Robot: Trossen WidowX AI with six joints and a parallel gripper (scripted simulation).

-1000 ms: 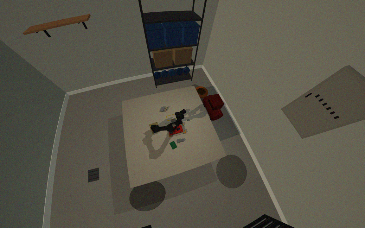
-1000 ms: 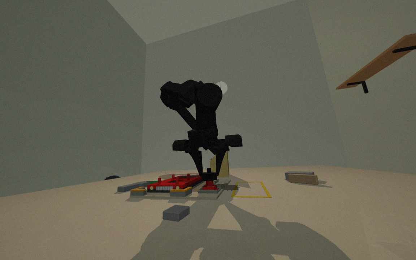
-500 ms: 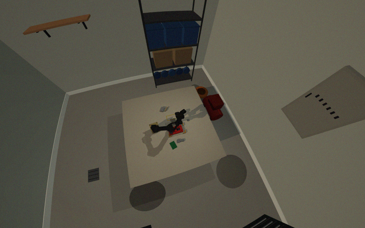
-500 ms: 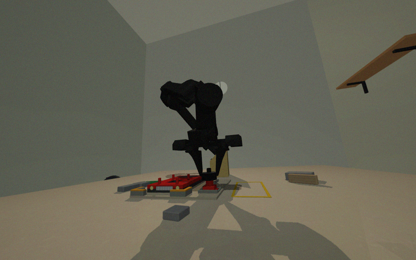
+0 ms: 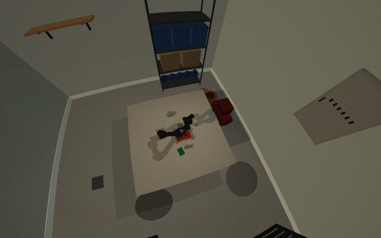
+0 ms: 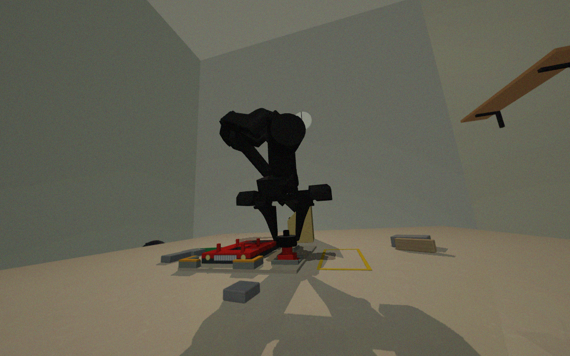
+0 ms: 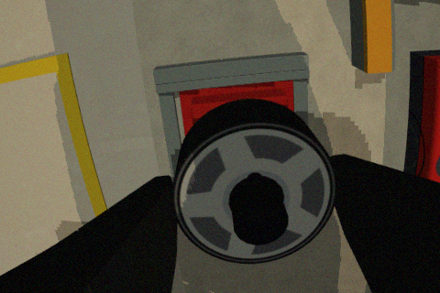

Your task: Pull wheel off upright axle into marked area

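Note:
The black wheel with a grey spoked face (image 6: 286, 241) (image 7: 293, 185) sits around the black upright axle (image 6: 286, 232) (image 7: 258, 215), whose tip stands out above it. The axle rises from a red stand (image 6: 287, 254) (image 7: 234, 93). My gripper (image 6: 286, 239) (image 7: 252, 182) points down and is shut on the wheel, one finger on each side. The marked area is a yellow outline (image 5: 177, 120) (image 6: 344, 269) (image 7: 82, 133), just right of the stand in the exterior view and left of it in the wrist view. In the top view the arm hides the wheel.
A red car body (image 5: 188, 135) (image 6: 242, 250) (image 7: 432, 114) lies beside the stand, with orange-topped corner blocks (image 6: 247, 262) (image 7: 378, 18). A grey block (image 6: 240, 292) lies in front. A wooden block (image 6: 415, 245) lies beyond the outline. A pale upright board (image 6: 307, 225) stands behind.

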